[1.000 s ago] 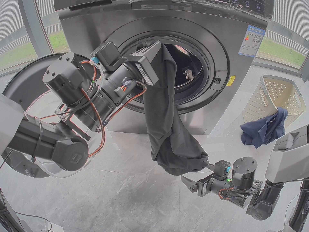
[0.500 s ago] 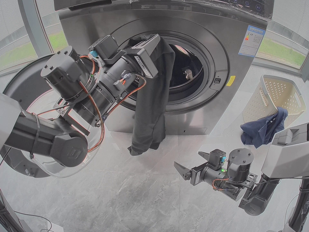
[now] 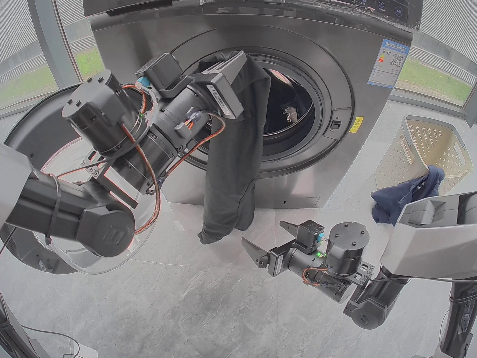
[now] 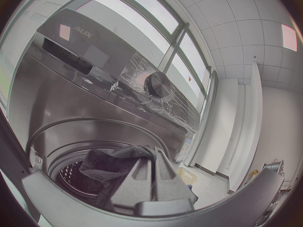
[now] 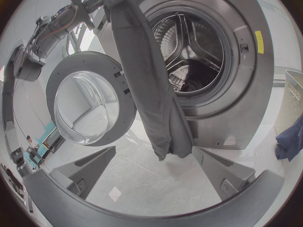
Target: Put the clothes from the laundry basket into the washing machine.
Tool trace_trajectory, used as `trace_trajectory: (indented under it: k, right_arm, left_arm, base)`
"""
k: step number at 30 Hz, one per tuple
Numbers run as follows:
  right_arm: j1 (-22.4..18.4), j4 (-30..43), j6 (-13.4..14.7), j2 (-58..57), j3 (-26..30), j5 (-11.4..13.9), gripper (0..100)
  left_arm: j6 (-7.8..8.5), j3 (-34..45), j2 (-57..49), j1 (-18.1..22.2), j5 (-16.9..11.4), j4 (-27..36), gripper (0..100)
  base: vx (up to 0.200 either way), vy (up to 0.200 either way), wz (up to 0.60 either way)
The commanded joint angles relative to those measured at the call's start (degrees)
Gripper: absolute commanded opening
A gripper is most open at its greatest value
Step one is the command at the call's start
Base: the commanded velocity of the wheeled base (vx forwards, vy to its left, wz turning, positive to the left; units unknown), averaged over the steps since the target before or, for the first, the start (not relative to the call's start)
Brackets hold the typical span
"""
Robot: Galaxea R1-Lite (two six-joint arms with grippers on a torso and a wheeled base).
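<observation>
Two grippers working. My right gripper (image 3: 265, 234) is hanging low, fingers spread wide, near the hem of dark garment (image 3: 233, 165). My left gripper (image 4: 153, 156) is pinching garment's top, dangling it before washing machine (image 3: 318, 41) opening. Farther right, blue garment (image 3: 405, 200) is draping over laundry basket (image 3: 437, 145) rim.

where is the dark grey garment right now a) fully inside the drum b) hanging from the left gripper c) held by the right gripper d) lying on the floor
b: the left gripper is shut on the dark grey garment, which hangs down in front of the washing machine; the right gripper is open.
</observation>
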Motion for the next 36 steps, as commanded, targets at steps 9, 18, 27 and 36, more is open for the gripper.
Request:
trace_trajectory:
  k: [9, 18, 27, 36]
  right_arm:
    - [-0.8, 0.0, -0.5, 11.3, -7.3, 1.0, 100]
    - [-4.7, 0.1, -1.8, 16.9, -14.6, 1.3, 100]
    - [-7.4, 0.0, -1.8, 17.3, -16.2, 2.1, 100]
    - [-7.7, 0.1, -2.2, 21.3, -21.8, 2.6, 100]
  left_arm:
    - [-0.02, -0.7, -0.4, -0.1, 0.0, 0.6, 0]
    - [-0.02, -0.6, -0.4, -0.4, 0.0, 0.9, 0]
    - [-0.02, -0.1, -0.4, -0.3, 0.0, 0.5, 0]
    - [-0.02, -0.1, -0.4, -0.3, 0.0, 0.2, 0]
  base:
    - [0.0, 0.0, 0.0]
    - [0.0, 0.0, 0.0]
    - [0.0, 0.0, 0.0]
    - [0.0, 0.0, 0.0]
